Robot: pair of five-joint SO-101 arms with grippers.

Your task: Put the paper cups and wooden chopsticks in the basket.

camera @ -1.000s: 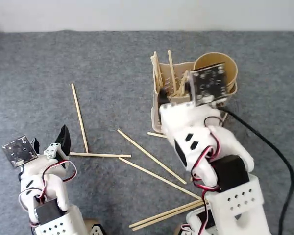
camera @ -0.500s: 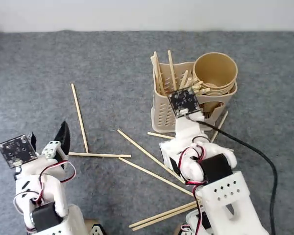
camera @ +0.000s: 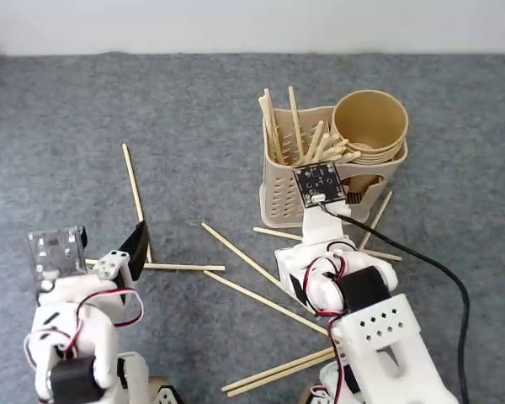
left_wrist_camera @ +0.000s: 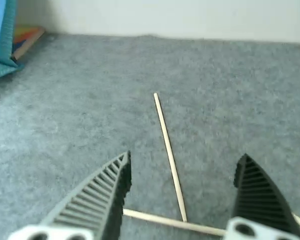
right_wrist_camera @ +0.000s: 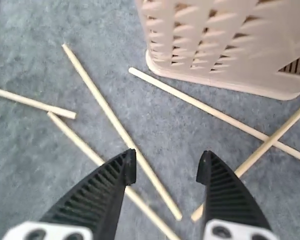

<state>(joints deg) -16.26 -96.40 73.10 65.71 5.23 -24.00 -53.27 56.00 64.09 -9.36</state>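
Pulled back from the basket (camera: 278, 198) holding the cups (camera: 369, 122), the right gripper (right_wrist_camera: 167, 167) hangs empty, fingers half open, over loose chopsticks (right_wrist_camera: 120, 132) awaiting pickup, the left gripper (left_wrist_camera: 186, 156) fully open.

A beige slotted basket (camera: 278, 202) is seen standing on the grey carpeted table (camera: 177, 109). Stacked paper cups (camera: 370, 126) are held in its right part, and wooden chopsticks (camera: 273, 126) are propped upright in its left part. More sticks are scattered on the table: a long stick (camera: 136, 198) at the left, met at its near end by a crossing stick (camera: 181, 267), and two diagonal sticks (camera: 240, 255) in the middle. The left arm (camera: 76, 328) is placed beside that crossing, and the right arm (camera: 345, 286) just in front of the basket
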